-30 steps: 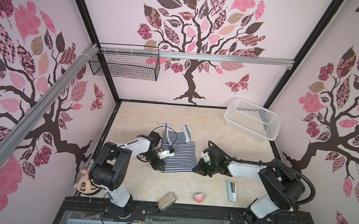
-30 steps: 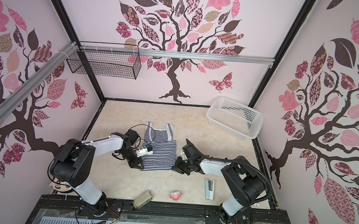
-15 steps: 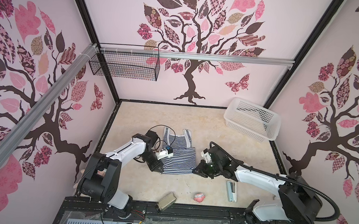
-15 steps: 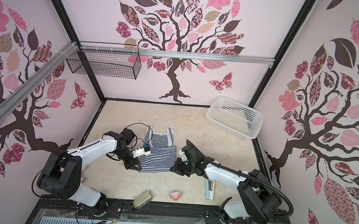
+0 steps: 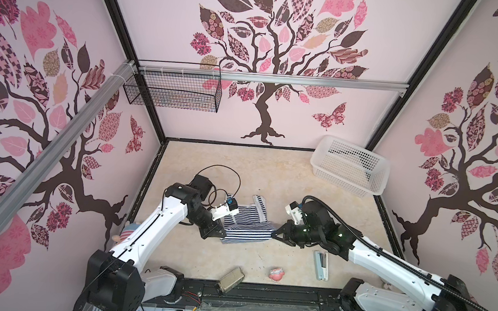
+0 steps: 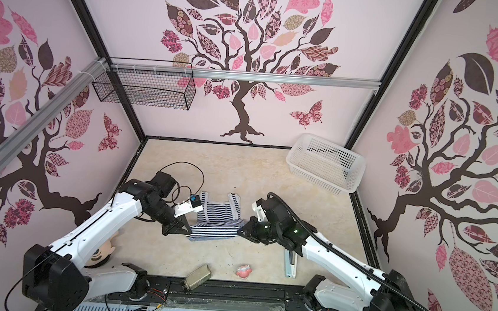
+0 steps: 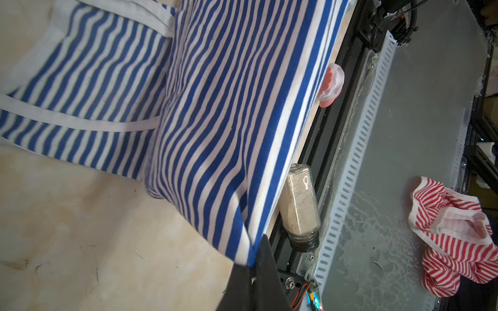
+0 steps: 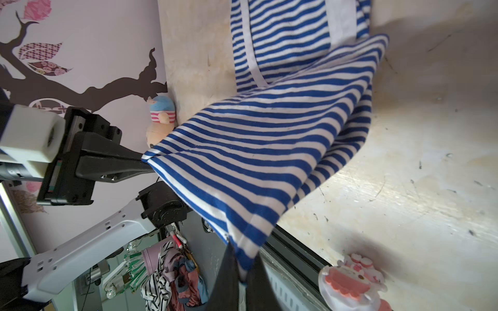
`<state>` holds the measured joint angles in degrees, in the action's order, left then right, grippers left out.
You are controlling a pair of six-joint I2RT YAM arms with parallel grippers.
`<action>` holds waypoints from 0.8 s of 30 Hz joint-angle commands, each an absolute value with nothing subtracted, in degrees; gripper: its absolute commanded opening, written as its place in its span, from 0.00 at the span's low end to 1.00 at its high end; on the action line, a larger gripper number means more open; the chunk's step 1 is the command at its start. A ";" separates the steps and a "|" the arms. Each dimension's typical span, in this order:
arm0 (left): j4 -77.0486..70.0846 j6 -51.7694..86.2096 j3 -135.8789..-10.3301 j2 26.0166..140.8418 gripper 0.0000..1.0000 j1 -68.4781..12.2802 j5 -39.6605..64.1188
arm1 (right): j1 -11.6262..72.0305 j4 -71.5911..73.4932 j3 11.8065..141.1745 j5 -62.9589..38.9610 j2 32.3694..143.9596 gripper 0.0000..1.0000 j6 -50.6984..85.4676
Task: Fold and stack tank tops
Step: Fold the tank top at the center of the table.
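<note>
The tank top (image 5: 248,224) (image 6: 216,219), navy-and-white striped, lies mid-table with its white-trimmed straps flat on the far side. Its lower hem is raised off the table and stretched between both grippers. My left gripper (image 5: 219,232) (image 6: 187,229) is shut on one hem corner; in the left wrist view the striped cloth (image 7: 215,107) runs into the closed tips of that gripper (image 7: 252,266). My right gripper (image 5: 276,234) (image 6: 242,231) is shut on the other corner, where the cloth (image 8: 256,148) hangs from this gripper (image 8: 242,269).
A white plastic basket (image 5: 350,165) stands at the back right. Near the front edge lie a stapler (image 5: 320,264), a pink toy (image 5: 276,274) and a jar (image 5: 230,279). A plush doll (image 5: 125,233) sits by the left wall, and a wire basket (image 5: 173,94) hangs above.
Both grippers have kept hold of the hem corners and raised them. The straps have slid a little toward the front edge, and both grippers are now higher.
</note>
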<state>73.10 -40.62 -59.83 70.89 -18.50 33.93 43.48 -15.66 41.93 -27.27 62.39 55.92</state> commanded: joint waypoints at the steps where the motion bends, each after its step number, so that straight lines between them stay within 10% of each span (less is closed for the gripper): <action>1: 75.93 -41.49 -62.49 70.22 0.00 -18.63 35.20 | 43.77 -20.25 46.59 -26.72 61.83 0.04 55.83; 24: 75.70 -46.04 -71.28 86.20 0.00 -10.83 39.66 | 38.50 -19.26 61.43 -30.14 78.94 0.03 50.47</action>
